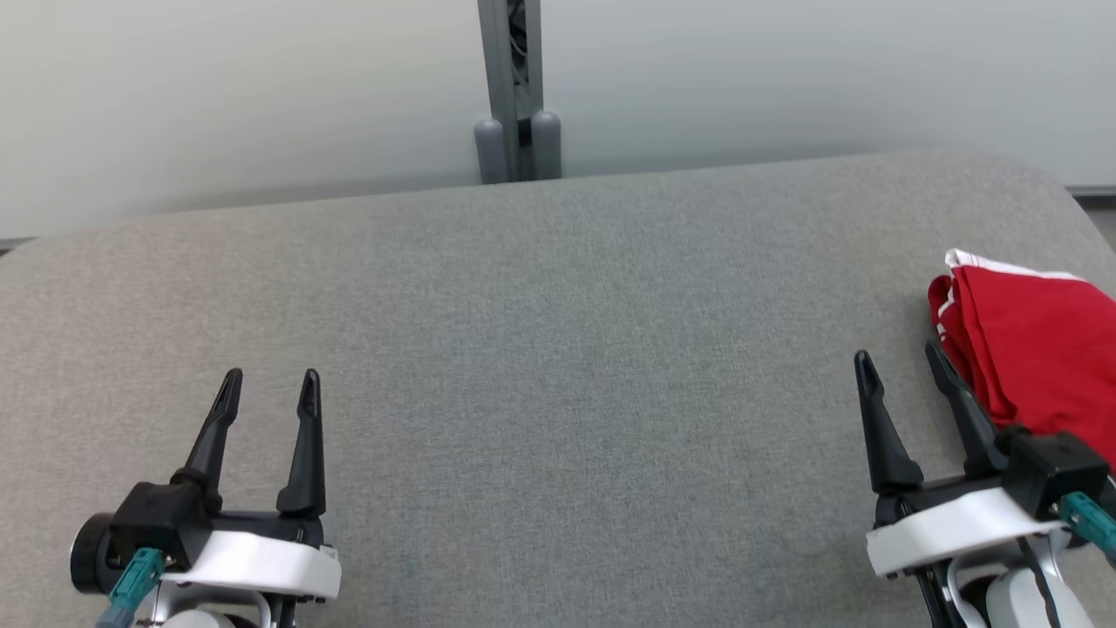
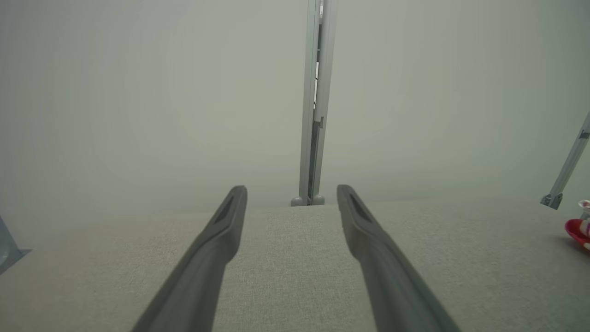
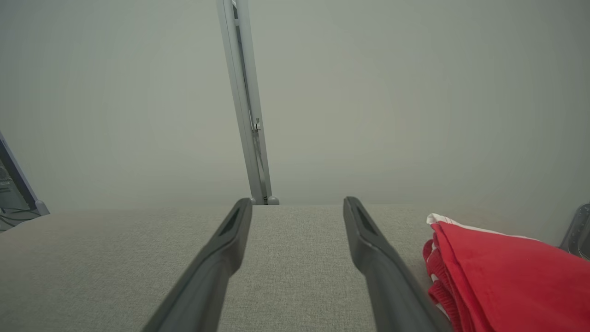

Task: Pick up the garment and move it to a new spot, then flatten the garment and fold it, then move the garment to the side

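And there it was: the red fabric garment with white trim (image 1: 1037, 340) lay bunched in layers at the right edge of the grey fabric-covered counter (image 1: 558, 305), about halfway between the near and far edges. Part of it ran out of the head view, so how close it sat to the drop could not be told.

Both arms were raised at the near edge. The left tool (image 1: 270, 377) sat by the near-left corner, released, with its dark prongs spread and nothing between them. The right tool (image 1: 899, 353) sat towards the near-right corner, also released and empty. Its outer finger (image 1: 959, 401) stood just beside the stacked folds; whether it touched the cloth was not clear. The middle of the counter lay bare, back to the grey metal post (image 1: 517, 87) against the pale wall (image 1: 261, 87).

By the look of it, the cloth was already folded and set aside, so the job seemed to be at or near its end.

Now for the dangers. That outer finger was the worry: a sideways swing of the right arm could catch the layered edge and peel the fold open. Soft fabric follows whatever snags it. A nudge outward could also push the pile over the right edge. A shallow pinch might lift the top layer alone and spill the rest.
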Available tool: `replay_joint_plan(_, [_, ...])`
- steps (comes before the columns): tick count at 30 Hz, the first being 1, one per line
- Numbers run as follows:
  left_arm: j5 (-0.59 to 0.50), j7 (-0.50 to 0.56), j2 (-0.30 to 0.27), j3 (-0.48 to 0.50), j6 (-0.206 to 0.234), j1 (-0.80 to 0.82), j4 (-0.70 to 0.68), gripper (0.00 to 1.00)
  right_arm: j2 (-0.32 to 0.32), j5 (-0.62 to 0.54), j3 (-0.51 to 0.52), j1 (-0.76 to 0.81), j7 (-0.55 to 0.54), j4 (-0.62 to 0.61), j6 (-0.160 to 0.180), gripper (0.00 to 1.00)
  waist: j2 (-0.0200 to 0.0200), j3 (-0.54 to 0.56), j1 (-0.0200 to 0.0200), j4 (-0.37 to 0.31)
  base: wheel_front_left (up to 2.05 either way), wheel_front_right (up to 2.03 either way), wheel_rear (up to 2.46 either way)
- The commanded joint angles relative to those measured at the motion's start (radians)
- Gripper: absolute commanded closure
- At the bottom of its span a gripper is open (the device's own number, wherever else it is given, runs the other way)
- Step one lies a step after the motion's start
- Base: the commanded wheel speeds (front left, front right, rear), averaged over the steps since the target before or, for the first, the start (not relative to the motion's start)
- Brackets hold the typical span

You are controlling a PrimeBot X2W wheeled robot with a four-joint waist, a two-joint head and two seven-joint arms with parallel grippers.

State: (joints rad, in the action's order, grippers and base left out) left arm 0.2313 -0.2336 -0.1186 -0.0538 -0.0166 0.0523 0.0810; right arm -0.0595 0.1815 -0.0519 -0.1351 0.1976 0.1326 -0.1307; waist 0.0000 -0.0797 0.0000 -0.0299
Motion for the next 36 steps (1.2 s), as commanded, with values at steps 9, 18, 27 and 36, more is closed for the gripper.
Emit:
replay_joint_plan(9, [-0.003, 0.016, -0.016, -0.011, 0.014, -0.070, 0.008, 0.00, 0.005, -0.027, 0.023, 0.089, -0.031, -0.011, 0.000, 0.00, 0.0000, 0.080, 0.0000, 0.022, 0.00, 0.00, 0.00])
replay_joint_plan(18, [0.008, 0.046, -0.022, -0.015, 0.025, -0.109, -0.009, 0.00, 0.007, -0.014, 0.026, 0.142, -0.051, -0.042, 0.000, 0.00, 0.0000, 0.090, 0.0000, 0.026, 0.00, 0.00, 0.00])
replay_joint_plan(27, [0.012, 0.057, -0.032, -0.021, 0.033, -0.106, -0.021, 0.00, 0.007, 0.003, 0.025, 0.140, -0.046, -0.042, 0.000, 0.00, 0.0000, 0.086, 0.0000, 0.024, 0.00, 0.00, 0.00])
replay_joint_plan(36, [0.019, 0.067, -0.034, -0.029, 0.038, -0.099, -0.021, 0.00, 0.007, 0.008, 0.030, 0.138, -0.043, -0.041, 0.000, 0.00, 0.0000, 0.084, 0.0000, 0.029, 0.00, 0.00, 0.00])
